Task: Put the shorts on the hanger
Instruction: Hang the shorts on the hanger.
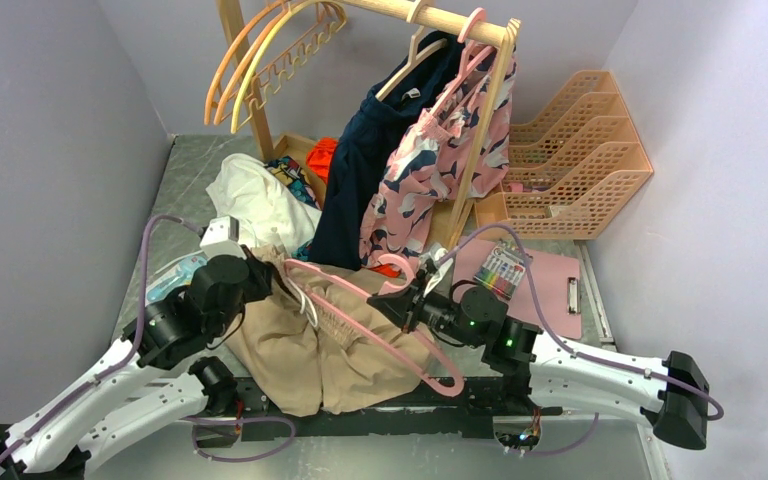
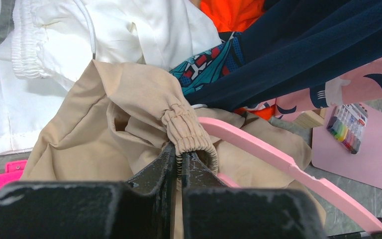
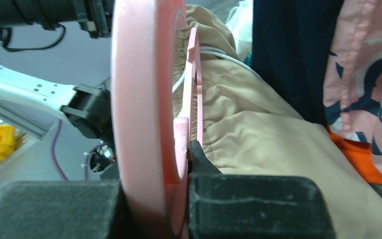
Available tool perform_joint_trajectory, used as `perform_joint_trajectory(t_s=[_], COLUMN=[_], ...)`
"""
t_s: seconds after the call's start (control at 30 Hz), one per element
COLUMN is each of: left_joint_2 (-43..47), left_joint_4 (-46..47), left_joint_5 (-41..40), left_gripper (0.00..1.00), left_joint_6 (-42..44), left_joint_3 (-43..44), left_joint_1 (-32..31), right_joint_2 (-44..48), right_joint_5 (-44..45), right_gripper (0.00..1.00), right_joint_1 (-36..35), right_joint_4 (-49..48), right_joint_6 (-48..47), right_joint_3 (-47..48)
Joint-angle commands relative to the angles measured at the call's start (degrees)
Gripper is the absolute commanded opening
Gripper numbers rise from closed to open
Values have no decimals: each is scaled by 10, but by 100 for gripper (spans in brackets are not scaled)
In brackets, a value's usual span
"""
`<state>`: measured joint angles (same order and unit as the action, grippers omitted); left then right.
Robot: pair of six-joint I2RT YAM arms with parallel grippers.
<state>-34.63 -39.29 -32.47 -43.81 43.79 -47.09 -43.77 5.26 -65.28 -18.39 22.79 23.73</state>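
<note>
The tan shorts (image 1: 300, 350) lie bunched on the table between the two arms. The pink hanger (image 1: 345, 285) lies slantwise across them, one arm running toward the near right. My left gripper (image 1: 260, 275) is shut on the gathered elastic waistband (image 2: 186, 132), lifting a fold of it beside the pink hanger (image 2: 258, 144); in the left wrist view my left gripper (image 2: 179, 154) pinches the band's edge. My right gripper (image 1: 405, 300) is shut on the hanger near its hook end. In the right wrist view my right gripper (image 3: 186, 149) clamps the hanger (image 3: 139, 99), with the shorts (image 3: 258, 124) behind.
A wooden rack at the back holds orange and yellow hangers (image 1: 260, 60), a navy garment (image 1: 370, 160) and a pink patterned garment (image 1: 440, 170). A white garment (image 1: 255, 200) lies behind the shorts. A pink clipboard with markers (image 1: 530, 275) and a peach file tray (image 1: 580, 150) sit right.
</note>
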Motion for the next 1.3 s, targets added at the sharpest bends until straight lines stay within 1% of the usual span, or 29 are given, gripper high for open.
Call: perform_joint_trajectory(t_s=[0.0, 0.07, 0.17, 0.27, 0.3, 0.33, 0.4, 0.47, 0.53, 0.63, 0.7, 0.83, 0.97, 1.1, 1.2, 1.27], left_joint_2=[13, 17, 20, 17, 14, 11, 2, -3, -7, -9, -11, -21, -25, -30, -34, -37], left_joint_4=[-17, -28, -32, -32, -31, -35, -50, -68, -89, -114, -122, -125, -112, -96, -77, -66], left_joint_5=[-6, -17, -38, -47, -50, -55, -67, -81, -94, -111, -119, -121, -114, -104, -103, -109], left_gripper=[7, 7, 7, 7, 7, 7, 7, 7, 7, 7, 7, 7, 7, 7, 7, 7], left_joint_6=[-16, -19, -17, -17, -18, -22, -35, -52, -75, -109, -131, -193, -269, -350, -373, -372], left_joint_3=[-5, -4, -5, -5, -3, 0, 7, 11, 12, 4, -4, -32, -84, -135, -159, -164], left_joint_1=[-2, -2, -2, -3, -2, -2, -2, -2, -2, -3, -3, -2, -3, -3, -2, -2], right_joint_2=[25, 43, 60, 45, 39, 37, 57, 90, 117, 112, 91, 53, 35, 18, 3, 4], right_joint_5=[-69, -100, -173, -268, -280, -271, -218, -139, -79, 16, 48, 44, 37, 26, 14, 11], right_gripper=[0, 0, 0, 0, 0, 0, 0, 0, 0, 0, 0, 0, 0, 0, 0, 0], right_joint_1=[8, 10, 18, 22, 22, 23, 22, 22, 23, 22, 23, 22, 22, 25, 27, 27], right_joint_4=[-76, -35, 30, 103, 135, 164, 205, 218, 223, 270, 303, 298, 243, 198, 180, 168], right_joint_6=[29, 15, -5, -26, -33, -44, -62, -75, -80, -81, -80, -59, -28, -15, -14, -15], right_joint_3=[8, 19, 42, 83, 98, 114, 127, 127, 128, 146, 148, 123, 85, 69, 66, 64])
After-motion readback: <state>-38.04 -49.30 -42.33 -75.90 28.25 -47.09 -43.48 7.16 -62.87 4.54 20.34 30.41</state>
